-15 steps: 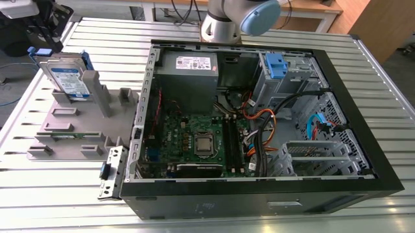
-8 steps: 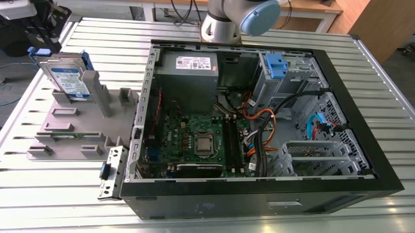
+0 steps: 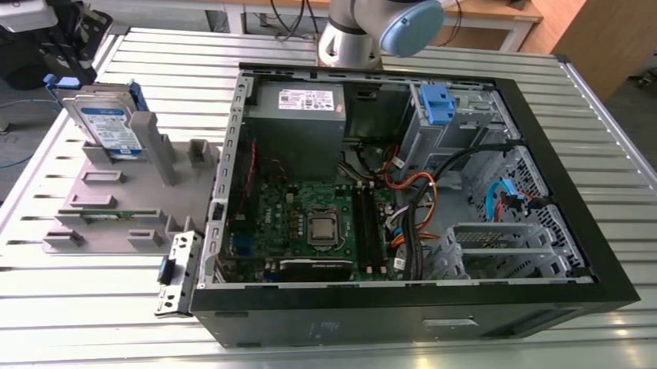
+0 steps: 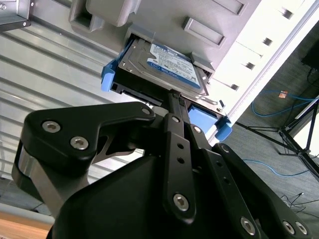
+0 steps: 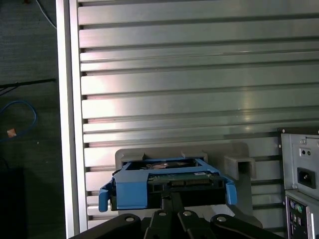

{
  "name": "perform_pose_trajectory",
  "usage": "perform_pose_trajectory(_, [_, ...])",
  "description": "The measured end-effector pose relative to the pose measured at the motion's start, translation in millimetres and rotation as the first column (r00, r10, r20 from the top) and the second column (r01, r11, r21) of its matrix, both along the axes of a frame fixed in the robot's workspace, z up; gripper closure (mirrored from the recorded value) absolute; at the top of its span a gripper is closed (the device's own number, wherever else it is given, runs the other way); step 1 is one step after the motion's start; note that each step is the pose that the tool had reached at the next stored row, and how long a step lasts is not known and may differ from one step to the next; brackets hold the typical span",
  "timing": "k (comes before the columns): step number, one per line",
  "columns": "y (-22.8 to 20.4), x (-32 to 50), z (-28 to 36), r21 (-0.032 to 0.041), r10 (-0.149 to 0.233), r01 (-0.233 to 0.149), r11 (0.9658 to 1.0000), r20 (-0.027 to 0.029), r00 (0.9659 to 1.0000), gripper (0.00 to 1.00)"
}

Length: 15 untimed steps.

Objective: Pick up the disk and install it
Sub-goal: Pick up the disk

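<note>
Slotted table (image 3: 185, 54): disk (image 3: 108, 123) upright in grey fixture (image 3: 113, 201), edge exposed for grasping.
Gripper (image 4: 172, 94) fingers together at that edge.

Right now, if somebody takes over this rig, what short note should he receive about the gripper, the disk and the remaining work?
Gripper: at the upper edge of the disk; whether it grips, I cannot tell.
Disk: upright in the grey holder, at the exterior view's left, outside the open computer case.
Done: the approach to the disk.
Left: pickup and installation, neither done yet.
</note>
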<state>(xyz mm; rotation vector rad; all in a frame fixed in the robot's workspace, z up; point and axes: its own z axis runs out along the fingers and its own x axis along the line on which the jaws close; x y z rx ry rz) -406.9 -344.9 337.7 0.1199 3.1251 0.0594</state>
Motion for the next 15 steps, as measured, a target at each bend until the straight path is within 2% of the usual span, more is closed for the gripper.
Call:
perform_pose_trajectory(9, [0.0, 0.0, -0.1, -0.0001, 0.001, -0.001, 1.0, 0.0, 1.0, 0.89])
perform_pose_trajectory(15, [0.0, 0.0, -0.2, 0.0, 0.041, -0.041, 0.9991, 0.0003, 0.9991, 0.89])
